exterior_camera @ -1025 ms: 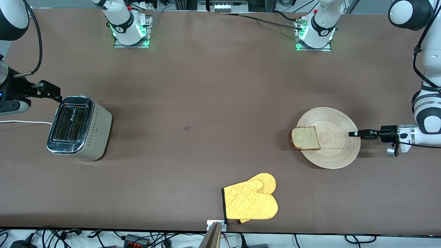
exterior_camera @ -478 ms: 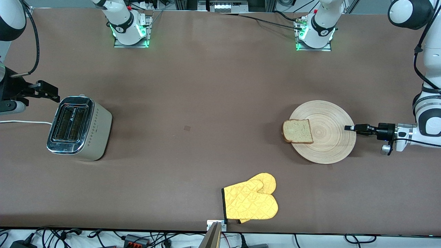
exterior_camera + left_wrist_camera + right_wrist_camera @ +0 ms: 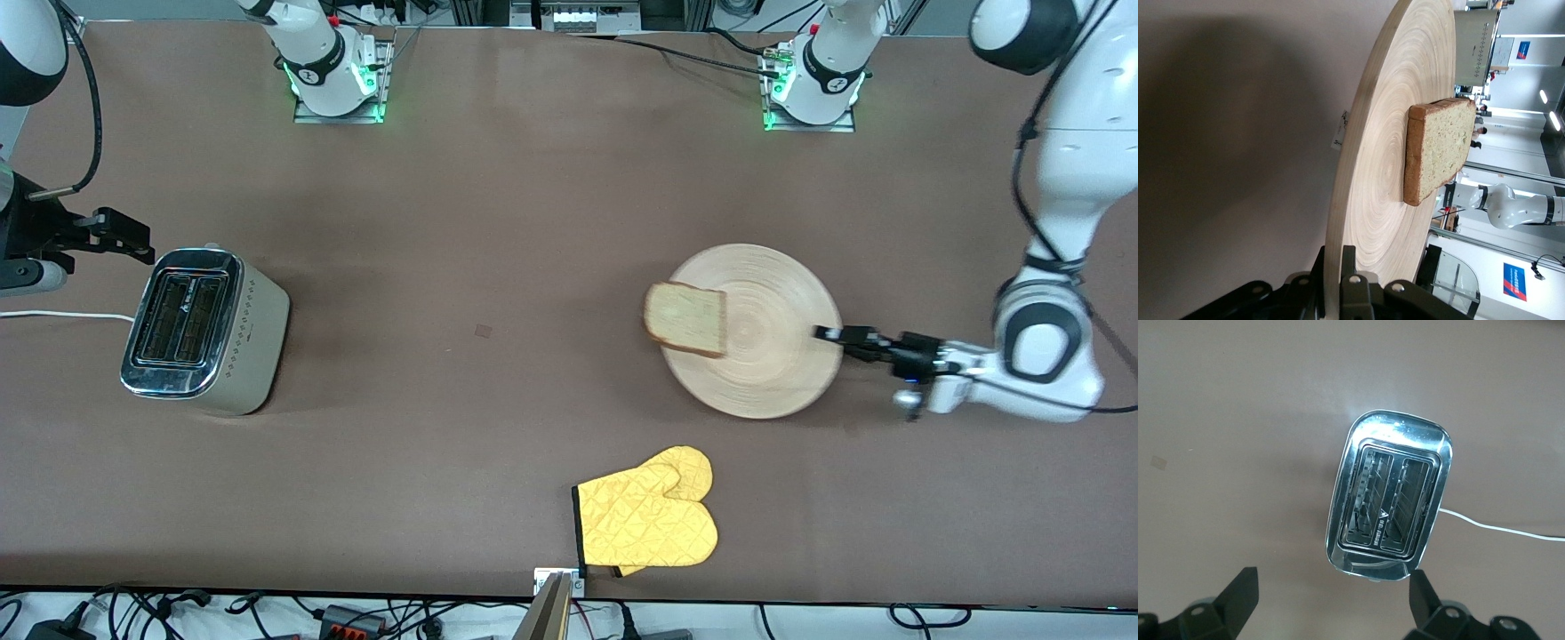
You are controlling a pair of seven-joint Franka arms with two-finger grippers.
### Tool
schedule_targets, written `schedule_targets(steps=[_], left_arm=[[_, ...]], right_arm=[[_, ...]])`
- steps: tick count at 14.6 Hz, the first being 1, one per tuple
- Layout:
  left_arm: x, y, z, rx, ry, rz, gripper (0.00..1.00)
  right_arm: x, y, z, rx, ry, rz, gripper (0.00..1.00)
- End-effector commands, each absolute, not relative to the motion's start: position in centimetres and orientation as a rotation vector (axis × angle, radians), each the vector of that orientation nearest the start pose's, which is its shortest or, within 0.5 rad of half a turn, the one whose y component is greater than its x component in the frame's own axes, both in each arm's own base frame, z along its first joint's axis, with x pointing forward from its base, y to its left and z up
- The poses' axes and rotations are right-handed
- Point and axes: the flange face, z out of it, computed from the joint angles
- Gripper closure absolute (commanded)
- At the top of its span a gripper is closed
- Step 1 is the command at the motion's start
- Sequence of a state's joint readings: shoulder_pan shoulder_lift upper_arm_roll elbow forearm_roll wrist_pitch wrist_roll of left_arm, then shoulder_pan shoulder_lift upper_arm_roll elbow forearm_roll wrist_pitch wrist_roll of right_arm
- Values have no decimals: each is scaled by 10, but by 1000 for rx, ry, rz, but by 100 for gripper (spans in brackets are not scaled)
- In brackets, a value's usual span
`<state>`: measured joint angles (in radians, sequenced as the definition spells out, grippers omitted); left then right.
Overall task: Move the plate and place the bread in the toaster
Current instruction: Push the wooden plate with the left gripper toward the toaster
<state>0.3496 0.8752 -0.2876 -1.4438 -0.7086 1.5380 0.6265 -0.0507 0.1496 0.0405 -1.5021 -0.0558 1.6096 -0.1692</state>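
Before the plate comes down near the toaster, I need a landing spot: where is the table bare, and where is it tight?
Bare: the wide stretch between the toaster and the plate, which the left pincer grips by the rim, bread aboard. Tight: beside the toaster, where the open right pincer hovers, and around the yellow oven mitt at the camera-side edge.

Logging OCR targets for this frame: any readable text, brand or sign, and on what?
None can be read.
Toaster: small emblem between its slots, too small to read.
Blue signs in the room past the plate, in the left wrist view: too blurred.
Bread and oven mitt: no markings.
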Motion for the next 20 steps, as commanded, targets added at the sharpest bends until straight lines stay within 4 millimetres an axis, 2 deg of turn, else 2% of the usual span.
schedule_targets(steps=[1,4,7,8,9,11,12,14,15,16,17,18,20], left_arm=[[635,-78,172,1855,-154,-382,98],[627,-170,160,1959,-163,-310,98],[612,-241,146,1955,-129,-292,98],[605,-263,142,1975,-110,-274,98],[601,-277,140,2005,-113,-253,98],[589,-304,128,2050,-136,-234,98],[586,-309,122,2063,-125,-226,98],[585,-311,118,2071,-119,-225,94],[584,-311,116,2073,-118,-228,79],[584,-310,114,2075,-127,-225,23],[587,-306,116,2074,-123,-220,0],[592,-298,121,2075,-124,-212,0],[604,-283,146,2077,-143,-184,0]], right_arm=[[600,-13,580,-3178,-260,75,0],[600,-11,580,-3179,-275,76,0],[596,-4,578,-3172,-290,121,0],[596,6,579,-3172,-309,123,0],[595,15,579,-3178,-335,130,0],[593,16,577,-3176,-331,162,0],[592,15,578,-3174,-328,169,0],[584,-9,585,-3173,-255,197,0],[577,-30,592,-3173,-185,211,0],[574,-47,597,-3164,-134,199,0],[572,-62,598,-3162,-100,195,0],[571,-74,596,-3156,-63,205,0],[574,-83,593,-3110,-6,171,0]])
